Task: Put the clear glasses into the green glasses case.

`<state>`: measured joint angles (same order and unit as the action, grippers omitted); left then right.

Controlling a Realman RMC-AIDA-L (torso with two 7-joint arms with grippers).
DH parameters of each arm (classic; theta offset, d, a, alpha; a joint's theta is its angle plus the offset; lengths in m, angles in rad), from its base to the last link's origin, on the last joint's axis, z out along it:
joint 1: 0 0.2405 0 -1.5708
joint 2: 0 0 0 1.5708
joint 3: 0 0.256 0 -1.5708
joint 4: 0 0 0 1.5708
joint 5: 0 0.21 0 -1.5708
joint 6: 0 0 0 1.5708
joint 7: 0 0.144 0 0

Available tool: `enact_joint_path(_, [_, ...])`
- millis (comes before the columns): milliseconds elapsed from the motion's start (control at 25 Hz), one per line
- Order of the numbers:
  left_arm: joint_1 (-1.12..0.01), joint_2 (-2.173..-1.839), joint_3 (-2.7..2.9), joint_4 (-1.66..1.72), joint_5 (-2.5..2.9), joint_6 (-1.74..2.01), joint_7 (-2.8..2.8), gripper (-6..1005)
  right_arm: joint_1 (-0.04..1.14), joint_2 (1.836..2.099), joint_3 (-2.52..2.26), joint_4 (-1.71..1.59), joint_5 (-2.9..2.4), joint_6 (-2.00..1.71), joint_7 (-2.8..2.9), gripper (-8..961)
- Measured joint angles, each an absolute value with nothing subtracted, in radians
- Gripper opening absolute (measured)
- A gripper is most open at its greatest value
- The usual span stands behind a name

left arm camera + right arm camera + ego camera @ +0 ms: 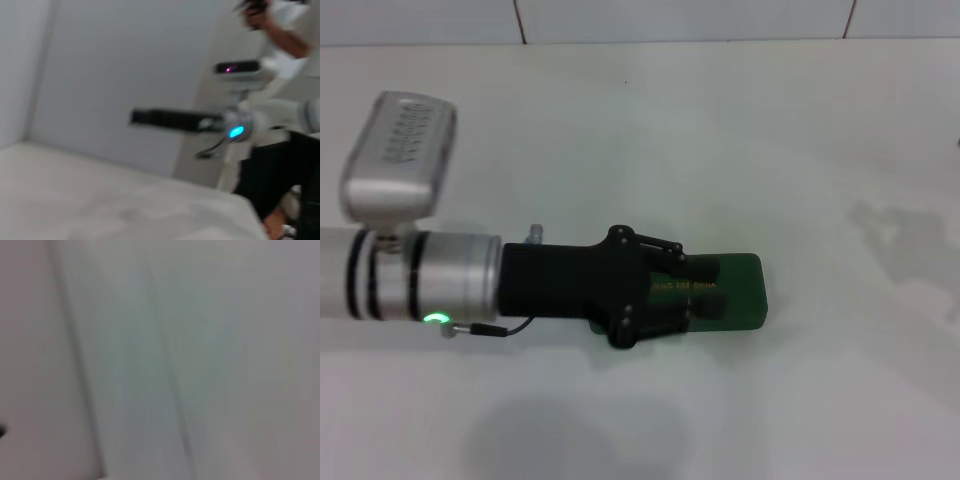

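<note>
Head view: my left arm enters from the left edge of the frame and reaches to centre, lying low across the white counter (620, 130). My left end effector (705, 288) sits over the green glasses case (740, 295), its black fingers (703, 270) spread across the closed lid with gold lettering between them; I cannot tell whether they touch it. Clear glasses not visible in any view. Right wrist view shows only a pale blurred surface.
</note>
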<state>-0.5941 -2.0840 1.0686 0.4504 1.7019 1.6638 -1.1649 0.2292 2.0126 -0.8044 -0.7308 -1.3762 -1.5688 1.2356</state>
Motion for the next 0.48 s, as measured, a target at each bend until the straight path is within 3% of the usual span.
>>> enact_joint_path(200, [-0.563,-2.07,1.06,0.505,1.662,1.772,-1.197,341,0.263,2.014,-0.841,-0.715,-1.45,-1.665,1.183,142])
enact_joint_path(320, [-0.563,-2.046,1.052,0.505,1.645,1.822,-1.234,562,0.292,2.016,-0.949,-0.699,-1.456,-1.661,1.205,198])
enact_joint_path(480, [-0.563,-2.019,1.048,0.51,1.635,1.845,-1.261,653,0.327,2.02,-1.088,-0.697,-1.453,-1.666,1.209,387])
